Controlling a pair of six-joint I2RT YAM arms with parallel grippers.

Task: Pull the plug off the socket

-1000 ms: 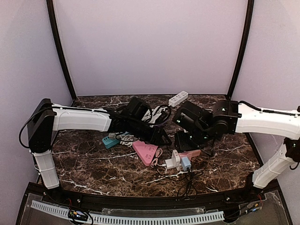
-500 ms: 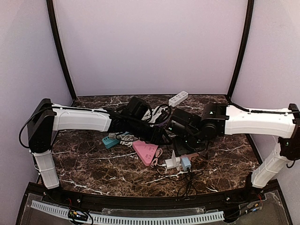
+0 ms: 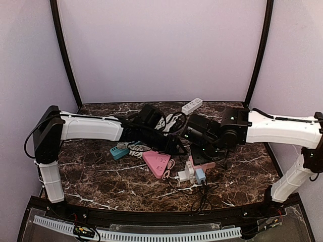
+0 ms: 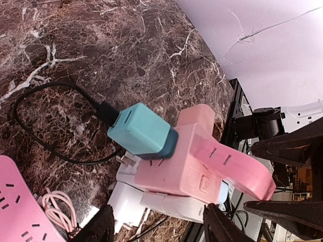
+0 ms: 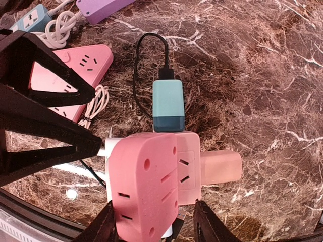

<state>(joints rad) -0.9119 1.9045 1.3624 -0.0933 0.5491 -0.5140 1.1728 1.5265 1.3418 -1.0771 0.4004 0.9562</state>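
Bracketing claw: right gripper (image 5: pixel 154 223) straddles the pink socket block (image 5: pixel 151 181) from above. One black finger sits flush on its side, the other side is unclear, so clamped or loose, can't tell.
Plug: teal plug (image 5: pixel 168 106) is smooth boxy plastic with rounded corners and a darker teal band at the socket end. It is pushed fully into one side face of the block, near the table's front edge.
Plug cable: black cable (image 5: pixel 139 65) is thin and rubbery, leaves the plug's outer end and loops on the tabletop.
Socket block: glossy pink plastic, chunky, rounded edges, slot holes on several faces, paler pink stub (image 5: pixel 219 166) out one side.
Beside block: white adapter (image 4: pixel 151 204) is glossy and blocky, at the pink block's left side and touching it.
Left claw: left gripper (image 4: pixel 159 229) is released, jaws apart, nothing pinched. Its matte black fingertip (image 5: pixel 75 135) is just beside the block's edge.
Surface: table (image 3: pixel 101 176) is dark brown marble, white veins, polished.
Clutter: pink triangular strip (image 5: pixel 86 65) with coiled pink cord (image 5: pixel 96 103) lies near the block, apart from it. Purple strip (image 5: pixel 101 7) and teal strip (image 5: pixel 30 20) lie further back. White strip (image 3: pixel 192 106) is at the far edge.
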